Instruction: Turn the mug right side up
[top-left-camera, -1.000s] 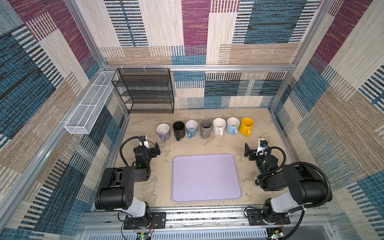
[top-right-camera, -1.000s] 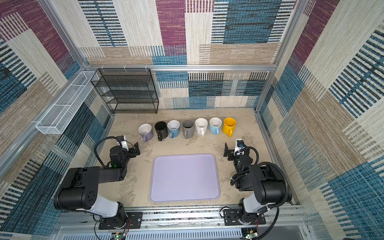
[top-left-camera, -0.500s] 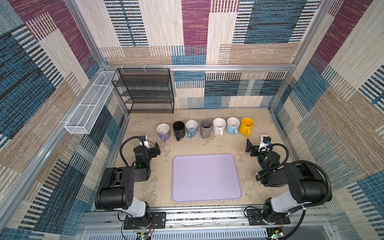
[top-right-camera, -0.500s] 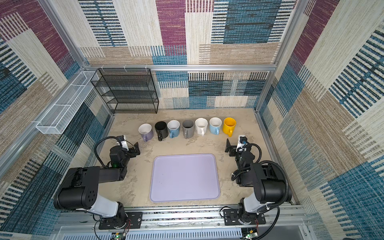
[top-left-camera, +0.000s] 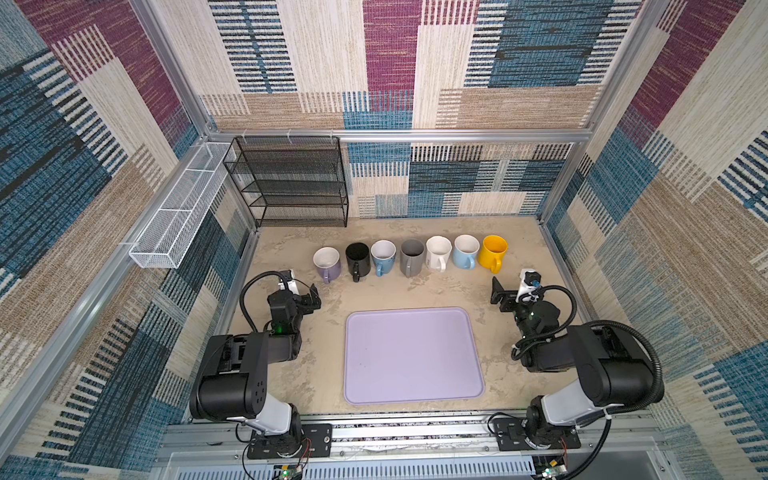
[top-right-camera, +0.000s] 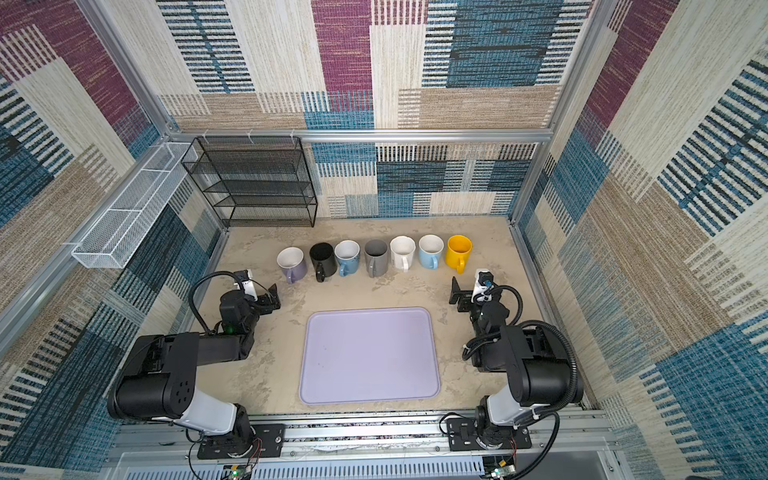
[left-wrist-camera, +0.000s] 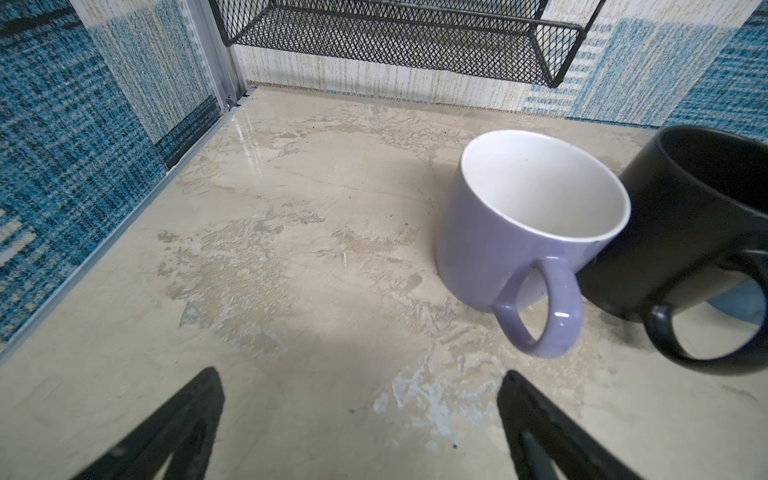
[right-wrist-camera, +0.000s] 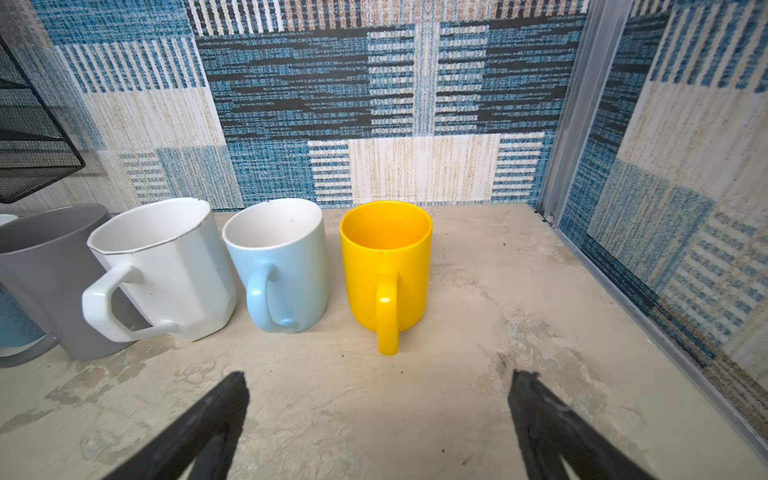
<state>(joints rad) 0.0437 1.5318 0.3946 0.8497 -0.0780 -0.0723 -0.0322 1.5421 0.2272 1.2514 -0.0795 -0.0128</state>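
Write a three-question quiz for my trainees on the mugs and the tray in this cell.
1. True or false: the yellow mug stands upside down.
2. In both top views, which colour is the leftmost mug? A black; B purple; C grey.
3. How many mugs make up the row of mugs behind the lavender tray?

Key: 1 false, its open mouth faces up; 2 B; 3 seven.
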